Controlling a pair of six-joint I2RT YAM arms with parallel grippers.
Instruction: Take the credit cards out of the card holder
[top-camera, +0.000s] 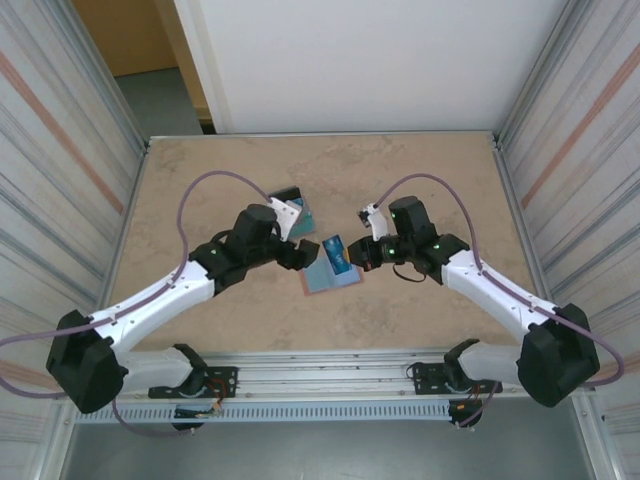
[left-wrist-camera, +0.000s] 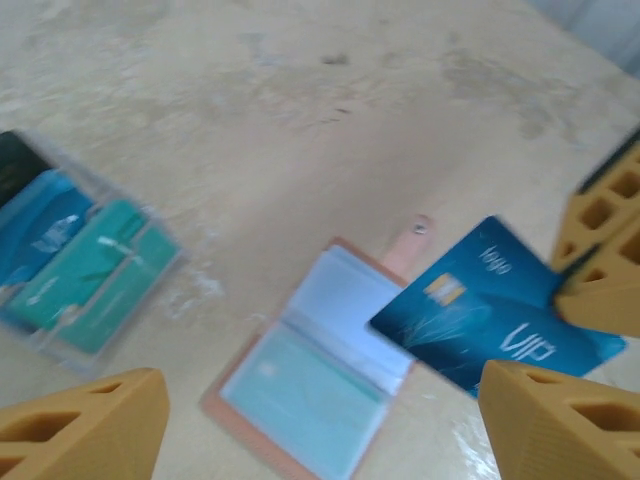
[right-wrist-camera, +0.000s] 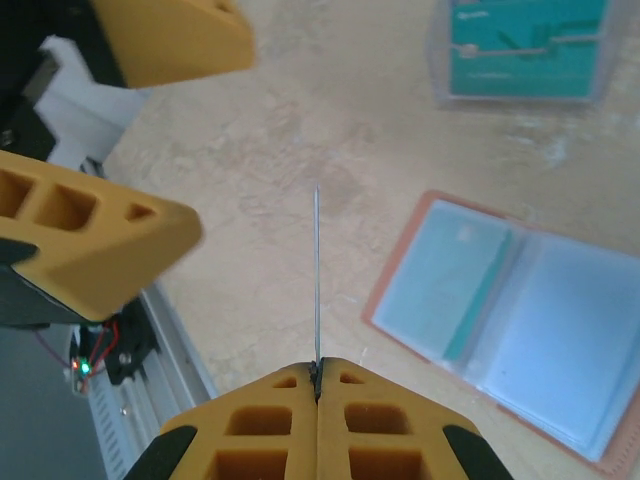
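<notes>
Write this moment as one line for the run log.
right gripper: shut on blue card | left gripper: open, near that card | card holder: open, teal card inside

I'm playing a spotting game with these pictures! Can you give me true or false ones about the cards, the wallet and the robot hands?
1. The right gripper pinches a blue card. True.
2. The wallet is folded shut. False: it lies open on the table.
3. The left gripper holds the wallet. False: it is open and holds nothing.
4. A card pile lies apart from the wallet. True.
</notes>
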